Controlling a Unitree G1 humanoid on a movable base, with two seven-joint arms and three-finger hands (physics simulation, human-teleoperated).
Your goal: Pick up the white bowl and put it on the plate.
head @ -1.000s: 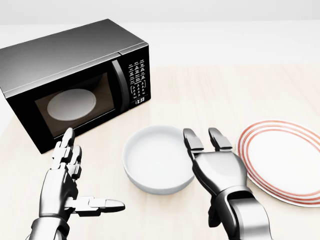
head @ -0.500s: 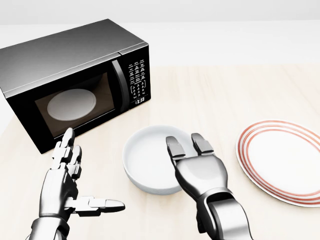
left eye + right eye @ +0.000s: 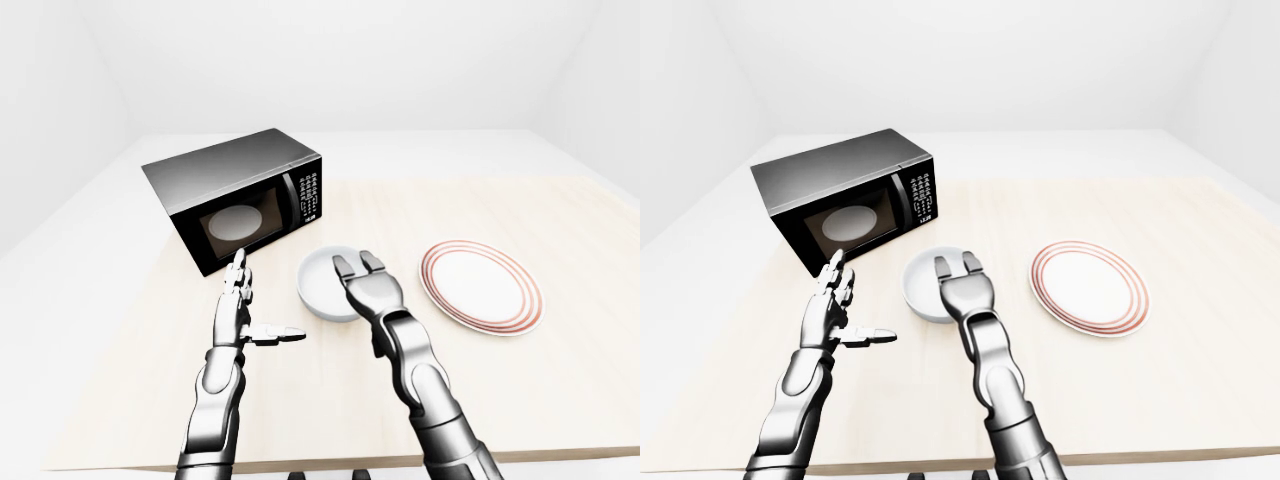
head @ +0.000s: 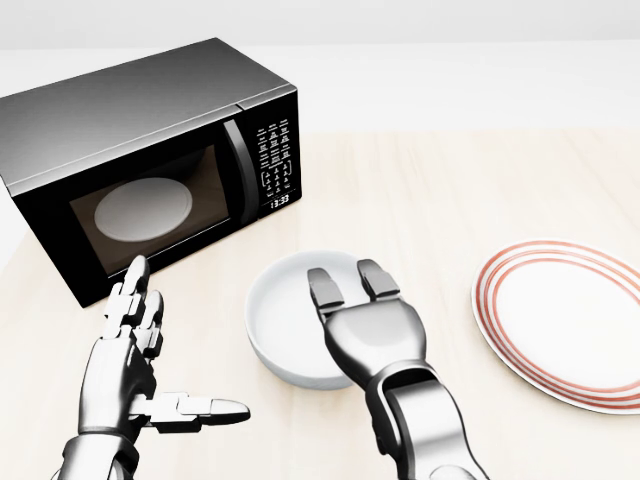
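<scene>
In the head view, the right hand is covering the lower right part of the white bowl, hiding that stretch of rim and much of the hollow behind its palm. Its two visible fingers are reaching straight out over the bowl's inside, released rather than clenched; whether any part is touching the bowl cannot be told, and its thumb is hidden. The part of the bowl's inside that is showing is holding nothing. The bowl is sitting on the pale wooden table at the centre of the frame, below the microwave and to the left of the plate.

The plate, white with red rings, is lying at the right edge of the head view, its right side cut off there; the right-eye view is showing it whole and bare. Behind the microwave's dark door, a pale round turntable is showing dimly.

The left hand is hovering at the lower left, fingers close together and thumb pointing right, grasping nothing, well apart from the bowl.
</scene>
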